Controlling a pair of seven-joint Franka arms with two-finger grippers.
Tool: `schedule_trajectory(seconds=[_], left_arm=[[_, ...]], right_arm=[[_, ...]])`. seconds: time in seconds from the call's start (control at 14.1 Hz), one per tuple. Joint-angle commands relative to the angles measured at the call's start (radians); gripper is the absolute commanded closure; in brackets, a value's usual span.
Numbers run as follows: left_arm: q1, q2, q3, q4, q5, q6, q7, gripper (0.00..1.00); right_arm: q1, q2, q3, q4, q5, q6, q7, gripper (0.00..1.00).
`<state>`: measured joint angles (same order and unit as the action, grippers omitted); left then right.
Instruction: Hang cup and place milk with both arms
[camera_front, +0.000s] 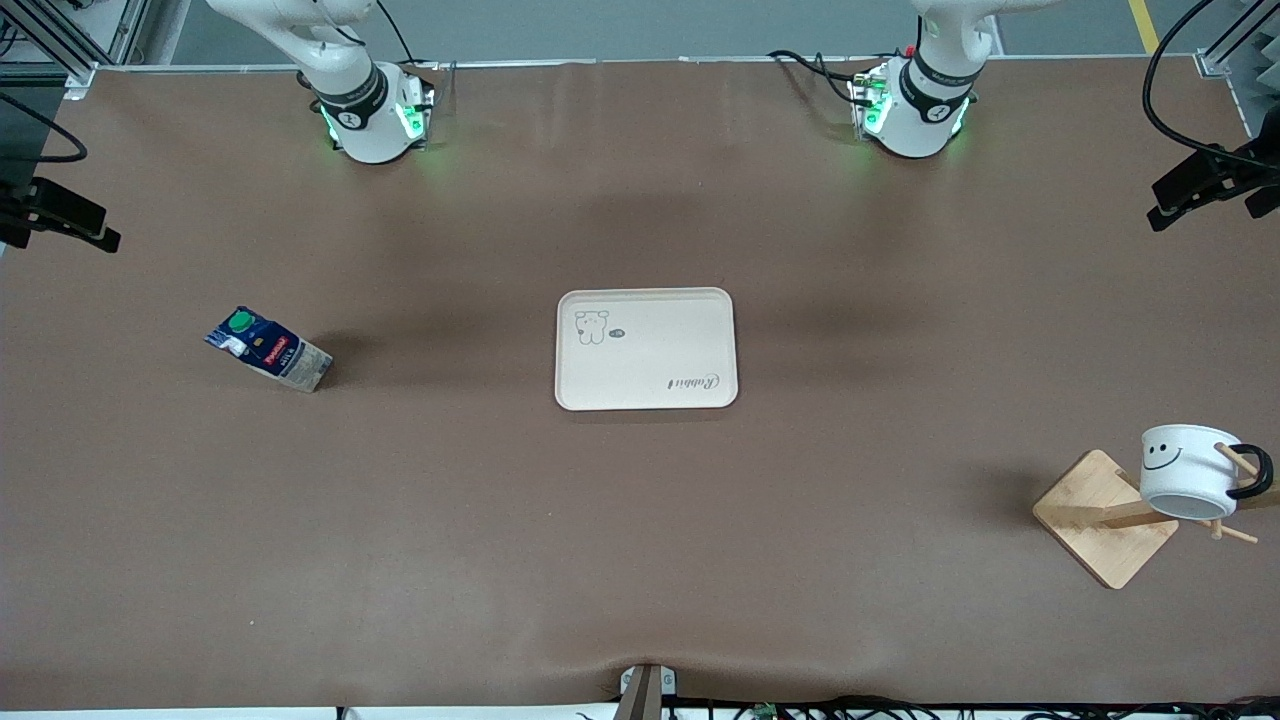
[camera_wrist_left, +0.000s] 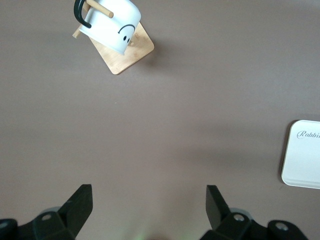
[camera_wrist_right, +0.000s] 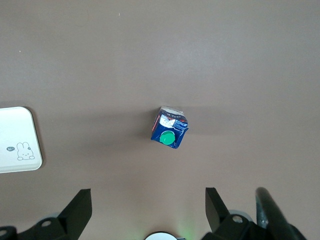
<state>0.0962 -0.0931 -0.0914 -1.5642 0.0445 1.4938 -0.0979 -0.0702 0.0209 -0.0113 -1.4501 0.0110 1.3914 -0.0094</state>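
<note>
cup (camera_front: 1190, 472) hangs on wooden rack (camera_front: 1100, 520), frame's right edge | milk (camera_front: 268, 349) upright, mid-height | my left gripper (camera_wrist_left: 149, 209) spread | my right gripper (camera_wrist_right: 148, 210) spread, above milk

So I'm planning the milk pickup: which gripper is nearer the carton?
Right. The right gripper, open, hangs above the table with the milk carton in its wrist view. The left gripper, also open, is toward the other end, near the hung cup.

"Rabbit" is printed in script on the cream tray (camera_front: 646, 348), at the corner opposite its rabbit drawing. The red label on the milk carton (camera_front: 268, 349) cannot be read.
</note>
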Motion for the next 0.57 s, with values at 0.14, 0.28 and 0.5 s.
schedule_trajectory(seconds=[0.14,0.28,0.5], left_arm=[[-0.001,0.004,0.002,0.018,-0.015,-0.004,0.01,0.0],[-0.006,0.01,0.001,0.018,-0.014,-0.004,0.01,0.0],[-0.007,0.012,0.001,0.018,-0.012,-0.004,0.009,0.0]], right_arm=[[-0.005,-0.004,0.004,-0.001,-0.006,0.003,0.012,0.0],[-0.005,-0.004,0.004,0.0,-0.005,0.003,0.012,0.0],[-0.005,-0.004,0.004,0.0,-0.005,0.001,0.012,0.0]])
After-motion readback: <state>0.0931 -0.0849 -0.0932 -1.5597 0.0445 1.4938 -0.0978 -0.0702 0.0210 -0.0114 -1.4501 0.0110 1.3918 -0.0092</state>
